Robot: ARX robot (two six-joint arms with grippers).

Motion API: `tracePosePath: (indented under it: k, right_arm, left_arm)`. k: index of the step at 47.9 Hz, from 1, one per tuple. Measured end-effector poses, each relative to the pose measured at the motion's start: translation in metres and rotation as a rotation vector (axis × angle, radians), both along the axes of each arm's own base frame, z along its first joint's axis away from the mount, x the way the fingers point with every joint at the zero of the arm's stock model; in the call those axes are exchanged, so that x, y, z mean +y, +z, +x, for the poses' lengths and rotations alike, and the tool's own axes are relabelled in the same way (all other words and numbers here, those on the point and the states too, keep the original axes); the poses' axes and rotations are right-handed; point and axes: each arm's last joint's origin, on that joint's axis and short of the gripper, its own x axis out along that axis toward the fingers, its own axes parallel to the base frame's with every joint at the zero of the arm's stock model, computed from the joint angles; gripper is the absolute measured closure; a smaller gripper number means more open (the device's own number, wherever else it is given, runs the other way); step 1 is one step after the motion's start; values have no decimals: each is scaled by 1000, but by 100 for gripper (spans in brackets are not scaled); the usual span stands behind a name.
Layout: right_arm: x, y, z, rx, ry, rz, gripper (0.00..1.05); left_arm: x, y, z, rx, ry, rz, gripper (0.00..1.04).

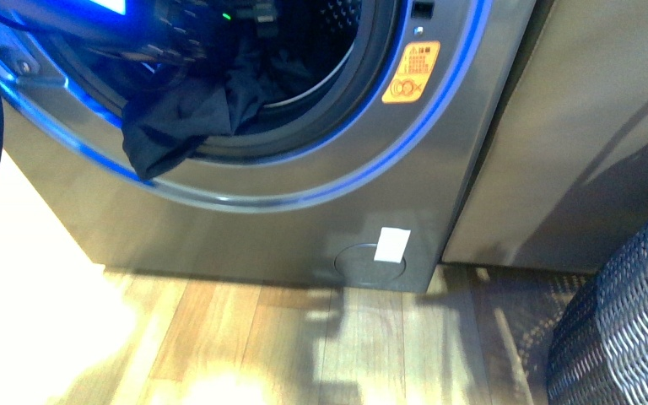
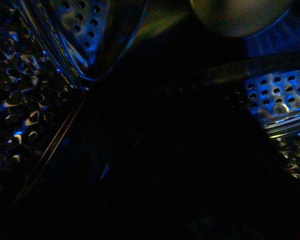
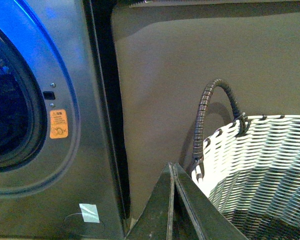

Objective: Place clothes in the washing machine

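The silver-grey washing machine (image 1: pixel 245 228) fills the front view with its round porthole open and ringed in blue light. The dark navy clothes (image 1: pixel 181 118) lie partly in the drum, and one fold hangs out over the lower door seal. My left arm (image 1: pixel 84 21) reaches into the drum from the upper left, with its gripper hidden inside. The left wrist view shows the perforated steel drum (image 2: pixel 20 85) and a paddle (image 2: pixel 85 35) around a black mass where the jaws cannot be made out. My right gripper (image 3: pixel 172 167) is shut and empty, away from the machine (image 3: pixel 65 75), beside the basket.
A grey-brown cabinet (image 1: pixel 574 126) stands right of the machine. A woven basket (image 1: pixel 624 321) with a dark handle (image 3: pixel 205 120) sits on the wooden floor (image 1: pixel 304 346) at the lower right. An orange sticker (image 1: pixel 411 72) and a white label (image 1: pixel 391 245) mark the machine's front.
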Motion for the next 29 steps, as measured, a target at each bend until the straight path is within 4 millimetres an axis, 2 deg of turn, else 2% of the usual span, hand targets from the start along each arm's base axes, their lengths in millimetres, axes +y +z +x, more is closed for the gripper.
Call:
tracePosePath:
  k: [7,19,24,29]
  right_arm:
    - [0,0,-3,-4,0,0,102]
    - [0,0,-7,-3,0,0,102]
    - [0,-1,-9,-2,0,0,102]
    - [0,-5,-17,30,0,0,102]
  left_arm:
    - [5,9,-36,5,-18,-17,7]
    - [11,-10,-98,87,-45,-36,7]
    - [8,-3,-120,83,-70,-38,7]
    - [2,13,-145,58,-102,-38,7]
